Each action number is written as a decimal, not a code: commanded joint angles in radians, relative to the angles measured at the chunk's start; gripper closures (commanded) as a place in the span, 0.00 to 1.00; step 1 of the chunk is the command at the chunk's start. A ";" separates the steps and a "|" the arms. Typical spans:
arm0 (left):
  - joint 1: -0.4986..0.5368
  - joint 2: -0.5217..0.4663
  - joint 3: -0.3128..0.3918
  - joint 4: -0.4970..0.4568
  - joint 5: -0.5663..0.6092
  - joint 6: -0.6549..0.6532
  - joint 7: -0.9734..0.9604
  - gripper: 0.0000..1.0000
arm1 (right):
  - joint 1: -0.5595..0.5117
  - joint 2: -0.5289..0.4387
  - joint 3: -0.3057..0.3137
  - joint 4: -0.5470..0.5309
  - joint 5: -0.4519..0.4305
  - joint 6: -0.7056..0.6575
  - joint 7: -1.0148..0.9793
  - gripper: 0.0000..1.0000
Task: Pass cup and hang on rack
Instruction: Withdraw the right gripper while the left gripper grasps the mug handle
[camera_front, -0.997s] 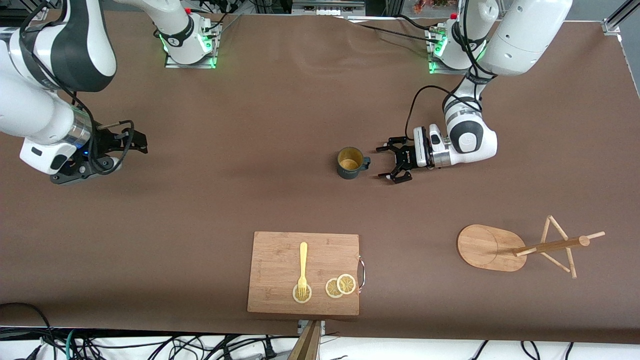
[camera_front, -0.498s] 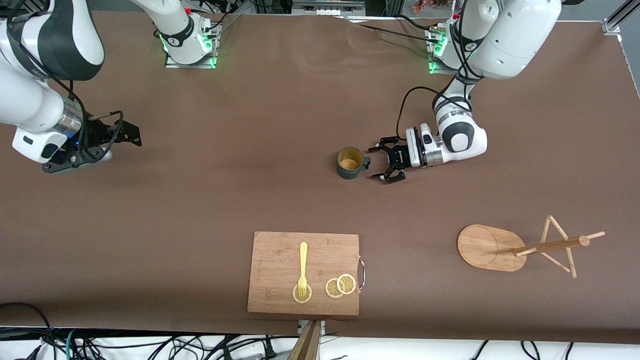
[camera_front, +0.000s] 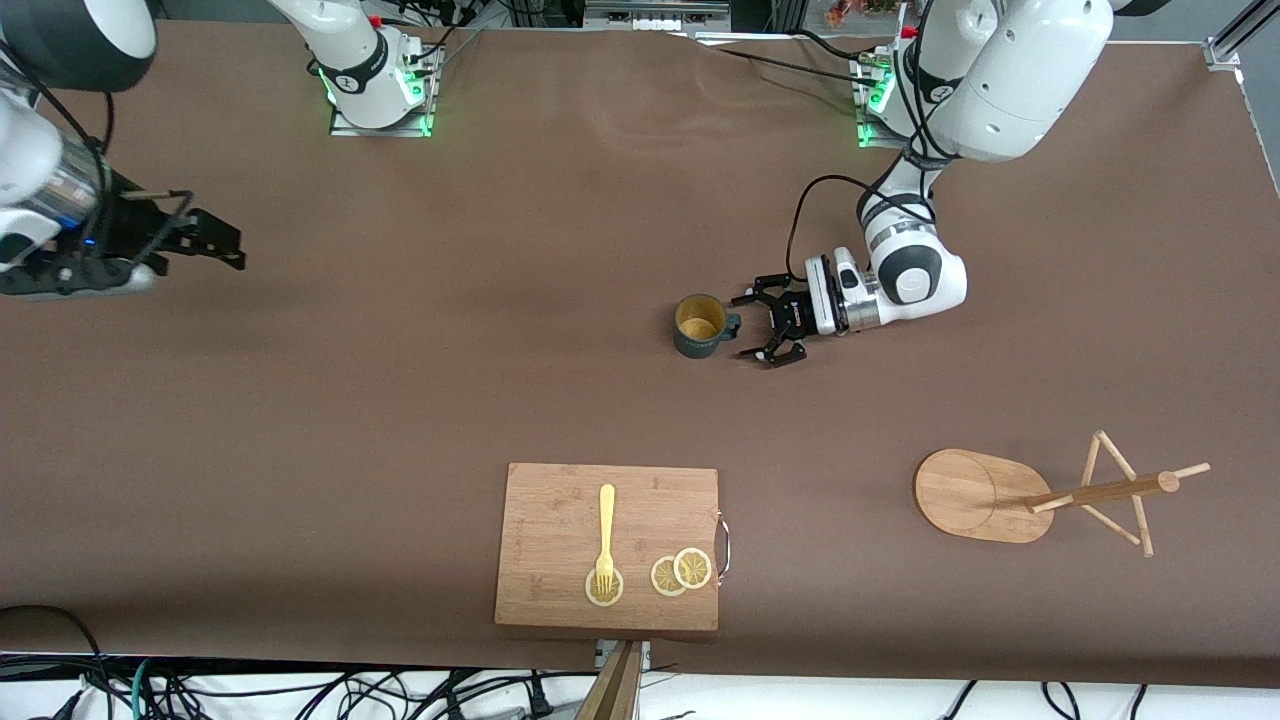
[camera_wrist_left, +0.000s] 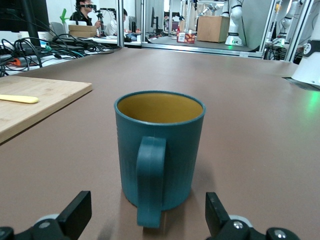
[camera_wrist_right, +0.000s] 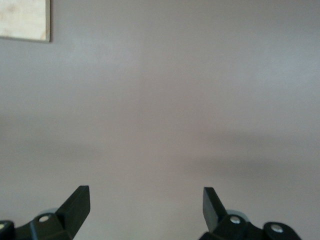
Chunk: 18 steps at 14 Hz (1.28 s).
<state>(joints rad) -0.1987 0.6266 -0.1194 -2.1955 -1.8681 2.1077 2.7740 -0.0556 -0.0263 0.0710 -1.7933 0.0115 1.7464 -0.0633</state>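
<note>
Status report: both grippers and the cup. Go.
Left gripper jaws open, low beside the cup, at its handle. Right gripper open, still moving back at its end of the table. Cup upright on the table; nothing between.

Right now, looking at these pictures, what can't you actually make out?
- Dark teal mug with yellow inside: its bottom, front view, too small; left wrist view, its own wall hides it.
- Light wooden mug tree: its peg count, front view; pegs overlap.
- Right gripper, open: its arm, cut off by the front view's edge.
- Left gripper, open at the mug's handle: any contact, unclear.
</note>
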 joint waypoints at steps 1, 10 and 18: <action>-0.002 0.018 -0.008 -0.010 -0.080 0.000 0.199 0.00 | -0.024 0.000 0.021 0.054 -0.035 -0.041 0.014 0.00; -0.004 0.027 -0.026 -0.026 -0.098 -0.002 0.205 0.71 | -0.023 0.011 -0.025 0.143 -0.018 -0.149 0.028 0.00; 0.013 -0.016 -0.022 -0.026 -0.083 0.000 0.025 1.00 | 0.019 0.017 -0.066 0.146 -0.015 -0.150 0.037 0.00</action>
<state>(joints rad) -0.2008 0.6463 -0.1355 -2.1988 -1.9042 2.1092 2.7404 -0.0582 -0.0204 0.0180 -1.6757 -0.0053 1.6216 -0.0413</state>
